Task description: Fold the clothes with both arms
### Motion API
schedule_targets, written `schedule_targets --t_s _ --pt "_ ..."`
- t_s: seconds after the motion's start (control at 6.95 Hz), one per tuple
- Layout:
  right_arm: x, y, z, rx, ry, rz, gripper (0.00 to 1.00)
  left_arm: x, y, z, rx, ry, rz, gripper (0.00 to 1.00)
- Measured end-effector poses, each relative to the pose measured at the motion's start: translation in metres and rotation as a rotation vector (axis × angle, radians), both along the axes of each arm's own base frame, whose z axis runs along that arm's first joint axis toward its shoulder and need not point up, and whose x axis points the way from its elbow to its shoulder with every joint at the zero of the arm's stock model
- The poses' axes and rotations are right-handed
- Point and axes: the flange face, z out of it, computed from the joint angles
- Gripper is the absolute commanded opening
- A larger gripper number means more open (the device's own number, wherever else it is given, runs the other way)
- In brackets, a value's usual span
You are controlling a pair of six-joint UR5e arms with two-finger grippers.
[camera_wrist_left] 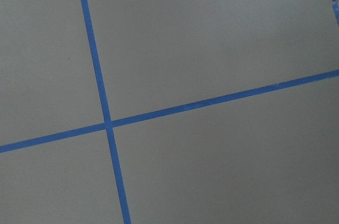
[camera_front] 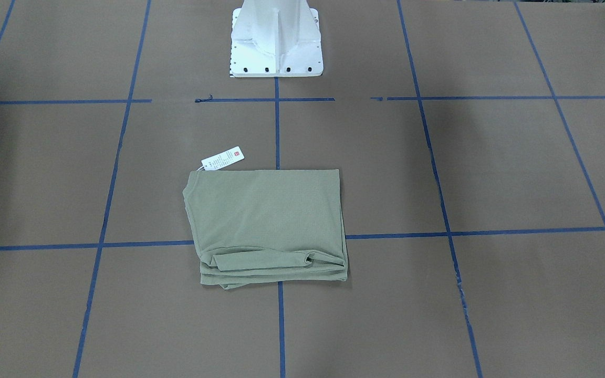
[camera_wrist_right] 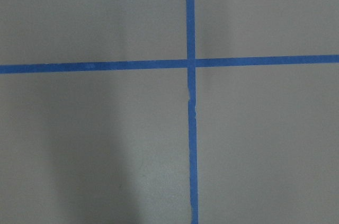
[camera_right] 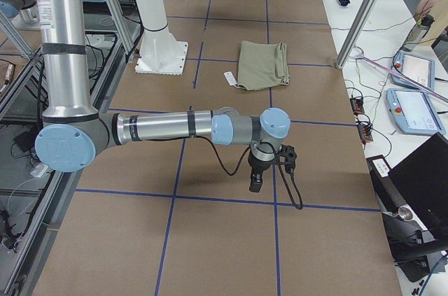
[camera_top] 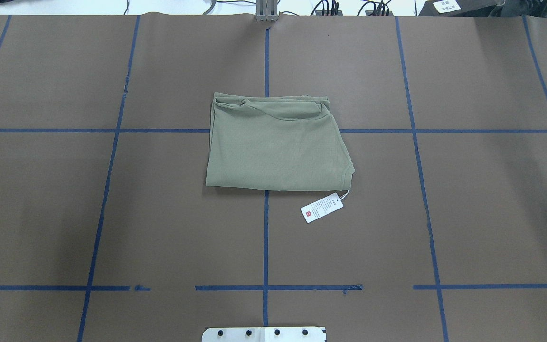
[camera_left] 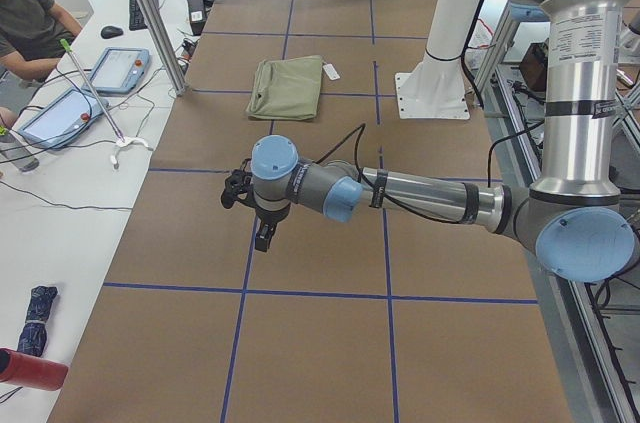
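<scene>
The clothes are one sage-green shirt (camera_front: 266,220) (camera_top: 273,147), folded into a compact rectangle at the middle of the brown table. Its white hang tag (camera_front: 222,157) (camera_top: 322,207) lies on the table beside the collar corner. Both arms are stretched out above the table's left and right halves, far from the shirt (camera_left: 287,88) (camera_right: 262,64). The left gripper (camera_left: 263,238) hangs over the table's left half, and the right gripper (camera_right: 255,182) over the right half. Both are open. Both wrist views show only the brown surface and blue tape.
The white pedestal base (camera_front: 276,42) (camera_top: 264,334) stands behind the shirt. Blue tape lines (camera_top: 266,237) grid the table. A side bench holds teach pendants (camera_left: 118,70) (camera_right: 413,110), cables and a seated person (camera_left: 30,13). A metal post (camera_left: 150,13) rises at the table edge.
</scene>
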Motion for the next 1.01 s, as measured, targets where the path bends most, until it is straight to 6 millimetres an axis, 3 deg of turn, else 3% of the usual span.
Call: schedule_targets --t_s 0.58,1.01 --pt "0.001 0.019 -0.009 0.048 -0.023 0.002 1.0 0.0 0.004 0.024 -0.062 -0.008 0.001 1.0" --pt "0.0 0.018 -0.01 0.046 -0.033 0.002 1.0 0.0 0.004 0.012 -0.137 -0.021 0.007 1.0"
